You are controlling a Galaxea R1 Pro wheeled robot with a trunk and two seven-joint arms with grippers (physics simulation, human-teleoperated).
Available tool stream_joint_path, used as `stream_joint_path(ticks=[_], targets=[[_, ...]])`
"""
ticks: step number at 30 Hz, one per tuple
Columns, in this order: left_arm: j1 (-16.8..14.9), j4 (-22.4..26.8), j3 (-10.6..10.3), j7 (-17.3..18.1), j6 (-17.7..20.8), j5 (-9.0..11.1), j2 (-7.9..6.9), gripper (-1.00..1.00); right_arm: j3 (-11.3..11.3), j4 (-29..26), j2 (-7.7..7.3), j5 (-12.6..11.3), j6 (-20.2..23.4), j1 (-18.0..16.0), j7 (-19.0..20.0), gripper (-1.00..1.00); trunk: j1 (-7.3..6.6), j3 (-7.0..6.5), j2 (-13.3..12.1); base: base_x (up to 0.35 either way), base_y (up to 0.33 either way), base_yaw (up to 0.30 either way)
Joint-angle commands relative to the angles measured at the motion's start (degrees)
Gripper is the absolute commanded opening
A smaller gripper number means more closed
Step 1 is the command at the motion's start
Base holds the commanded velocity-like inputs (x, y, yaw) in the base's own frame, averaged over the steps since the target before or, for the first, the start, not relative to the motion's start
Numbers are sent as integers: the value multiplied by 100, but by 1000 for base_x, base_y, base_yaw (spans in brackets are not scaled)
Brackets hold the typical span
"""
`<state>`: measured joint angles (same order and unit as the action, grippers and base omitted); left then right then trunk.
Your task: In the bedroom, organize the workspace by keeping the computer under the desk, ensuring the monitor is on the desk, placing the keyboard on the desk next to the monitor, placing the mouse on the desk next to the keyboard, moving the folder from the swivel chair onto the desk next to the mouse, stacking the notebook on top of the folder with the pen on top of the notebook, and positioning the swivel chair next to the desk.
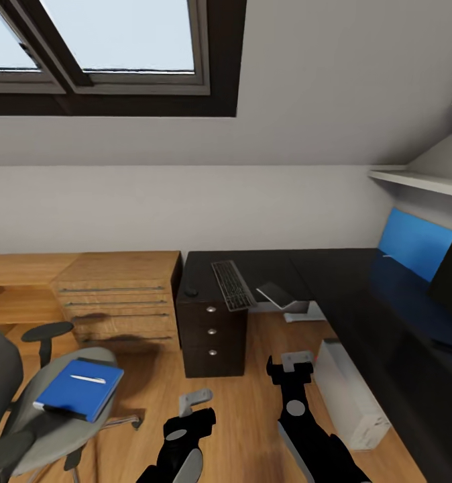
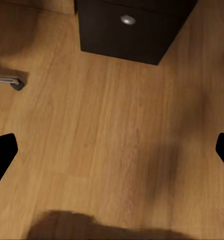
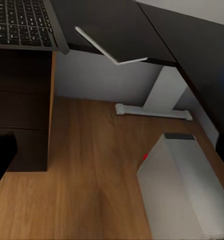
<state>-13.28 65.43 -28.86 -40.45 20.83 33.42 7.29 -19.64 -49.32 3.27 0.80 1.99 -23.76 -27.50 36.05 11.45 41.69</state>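
Wooden counter (image 1: 112, 295) beside desk (image 1: 333, 282)

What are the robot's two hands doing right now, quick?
Left gripper: open, holding nothing, over the wooden floor.
Right gripper: open, holding nothing, near the computer.

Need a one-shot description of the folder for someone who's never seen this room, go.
Start at the light wooden counter under the window, then drop to the grey swivel chair in front of it, left of the black desk. The folder lies flat on its seat: a bright blue rectangle with a thin pale pen on top, the only blue thing at floor-side, away from the desk's blue back panel.
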Motion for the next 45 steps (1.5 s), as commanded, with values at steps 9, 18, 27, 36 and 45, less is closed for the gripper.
stream_joint_path(ticks=[9,18,27,36,45], targets=[[-7,29,-7,-37,18,38,-7,100,-17,-67,-2,-7,-312,-5,-15,100,5,9,7,325,120,0],[-6,23,-14,-41,25,37,1,100,12,-129,-22,-20,-600,-5,-7,100,5,9,7,320,28,0],[-5,35,-6,-33,18,33,-7,100,694,-216,-268,-1777,-415,-5,1535,100,5,9,7,318,-118,0],[-5,99,10,-71,26,37,-6,100,1440,-233,-945,-5018,1787,-5,3597,100,5,9,7,179,-73,0],[-7,560,47,-89,28,82,-4,100,1543,-233,-870,-5680,1973,-5,3747,100,137,116,247,11,-4,0]])
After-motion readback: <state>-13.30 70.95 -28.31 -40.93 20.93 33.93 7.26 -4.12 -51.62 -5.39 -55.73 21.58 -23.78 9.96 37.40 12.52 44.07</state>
